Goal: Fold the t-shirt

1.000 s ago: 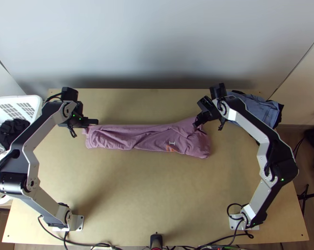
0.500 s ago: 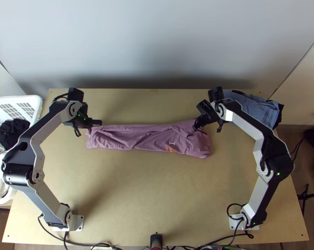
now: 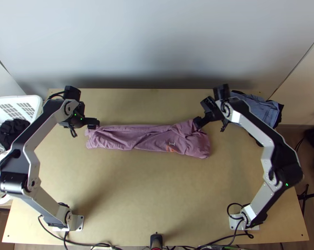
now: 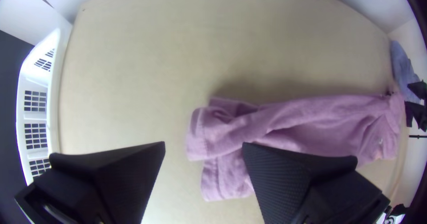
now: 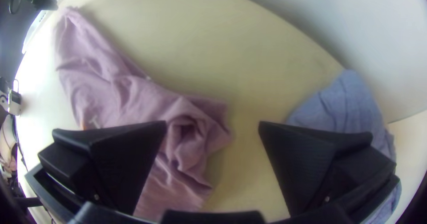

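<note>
The high and closer wrist views look down on the shirt (image 3: 154, 141).

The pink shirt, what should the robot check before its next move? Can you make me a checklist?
1. Left gripper open: ok.
2. Right gripper open: ok.
3. Pink shirt lying smooth: not ok, it's a long, wrinkly strip.
4. Blue cloth apart from the shirt: ok, bare table lies between them.
5. Layers under the shirt's top lined up: cannot tell, they're hidden.

Mauve t-shirt (image 3: 150, 141), orange print (image 3: 170, 148) (perhaps some white too), grey-blue cloth (image 3: 257, 109), white basket (image 4: 53, 95)
</note>
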Controlling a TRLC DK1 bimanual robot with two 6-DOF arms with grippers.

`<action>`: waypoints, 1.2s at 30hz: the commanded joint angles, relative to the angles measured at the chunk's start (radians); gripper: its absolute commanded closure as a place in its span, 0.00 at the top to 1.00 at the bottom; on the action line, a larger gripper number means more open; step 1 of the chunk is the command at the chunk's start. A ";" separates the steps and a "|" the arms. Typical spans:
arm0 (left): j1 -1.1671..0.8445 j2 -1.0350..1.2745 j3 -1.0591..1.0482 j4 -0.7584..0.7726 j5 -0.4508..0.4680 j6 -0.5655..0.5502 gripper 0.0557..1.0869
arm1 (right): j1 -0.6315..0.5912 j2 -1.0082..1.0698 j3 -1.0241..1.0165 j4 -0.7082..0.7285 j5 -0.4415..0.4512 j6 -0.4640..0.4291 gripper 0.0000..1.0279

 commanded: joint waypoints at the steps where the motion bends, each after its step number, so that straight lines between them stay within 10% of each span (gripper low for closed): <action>1: -0.006 -0.078 -0.034 -0.132 0.001 -0.005 0.85 | 0.018 -0.115 0.030 -0.013 -0.002 0.029 0.96; 36: -0.114 0.123 -0.002 -0.075 -0.001 -0.088 0.87 | 0.305 -0.299 -0.155 -0.053 0.000 0.036 0.96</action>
